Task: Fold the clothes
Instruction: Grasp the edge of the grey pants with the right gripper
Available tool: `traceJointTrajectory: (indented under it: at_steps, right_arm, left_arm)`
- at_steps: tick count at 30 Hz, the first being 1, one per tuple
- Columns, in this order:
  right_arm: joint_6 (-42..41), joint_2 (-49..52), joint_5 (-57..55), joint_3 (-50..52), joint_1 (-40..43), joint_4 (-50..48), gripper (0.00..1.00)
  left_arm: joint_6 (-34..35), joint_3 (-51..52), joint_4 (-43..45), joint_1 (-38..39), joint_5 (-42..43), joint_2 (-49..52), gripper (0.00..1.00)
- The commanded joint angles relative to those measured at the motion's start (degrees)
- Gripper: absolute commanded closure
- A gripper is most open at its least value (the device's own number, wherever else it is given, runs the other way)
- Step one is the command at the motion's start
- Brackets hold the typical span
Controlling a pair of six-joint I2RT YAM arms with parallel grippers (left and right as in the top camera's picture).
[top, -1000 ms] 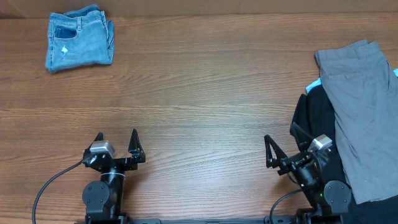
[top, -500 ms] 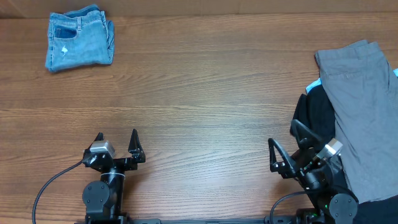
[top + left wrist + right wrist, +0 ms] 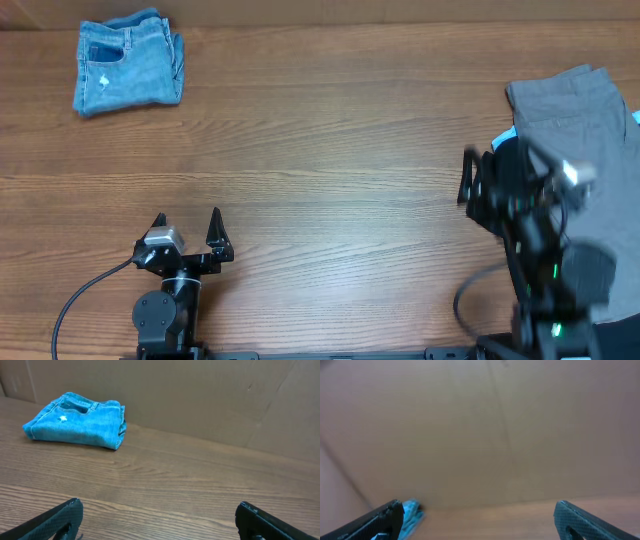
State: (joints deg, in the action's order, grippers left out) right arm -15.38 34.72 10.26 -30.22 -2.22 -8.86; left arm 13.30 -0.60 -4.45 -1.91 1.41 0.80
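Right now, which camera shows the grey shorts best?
Overhead: the grey shorts lie at the frame's right edge, partly behind the right arm. Neither wrist view shows them; the left wrist sees only the denim shorts.

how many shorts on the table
2: folded blue denim shorts at the far left corner, grey shorts at the right edge; more may lie hidden beneath them.

Folded blue denim shorts (image 3: 128, 62) lie near the far left corner of the brown wood-grain tabletop (image 3: 330, 150). A plain brown cardboard wall (image 3: 200, 395) stands just behind them.
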Motion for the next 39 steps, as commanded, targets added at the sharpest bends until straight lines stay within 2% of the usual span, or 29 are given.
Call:
traceJointTrajectory:
  at_steps: [1, 5, 10, 14, 22, 29, 33, 39]
  right_arm:
    - [4.42, 12.48, -5.27, -11.28, 0.61, 3.61, 0.0]
    - [11.43, 29.46, -6.1, -29.27, 1.62, 16.26, 0.0]
    - [14.23, 49.35, -15.08, -52.65, 4.5, 36.35, 0.0]
    - [14.43, 58.97, -20.02, -63.08, 6.12, 43.82, 0.0]
    - [23.04, 68.81, -25.99, -63.78, 7.26, 40.26, 0.0]
    - [31.87, 78.77, -36.17, -64.59, 7.56, 36.98, 0.0]
    - [34.53, 83.69, -42.45, -65.09, 7.58, 36.06, 0.0]
    - [36.63, 88.74, -42.36, -65.11, 7.63, 36.0, 0.0]
  left_arm:
    - [-1.11, 0.31, 0.02, -0.31, -0.37, -0.52, 0.0]
    - [-1.11, 0.31, 0.02, -0.31, -0.37, -0.52, 0.0]
    - [-1.09, 0.31, 0.02, -0.31, -0.37, -0.52, 0.0]
    - [-1.09, 0.31, 0.02, -0.31, -0.37, -0.52, 0.0]
    - [-1.09, 0.31, 0.02, -0.31, -0.37, -0.52, 0.0]
    - [-1.11, 0.31, 0.02, -0.31, -0.37, -0.52, 0.0]
    - [-1.09, 0.31, 0.02, -0.31, -0.37, -0.52, 0.0]
    - [-1.09, 0.31, 0.02, -0.31, -0.39, -0.52, 0.0]
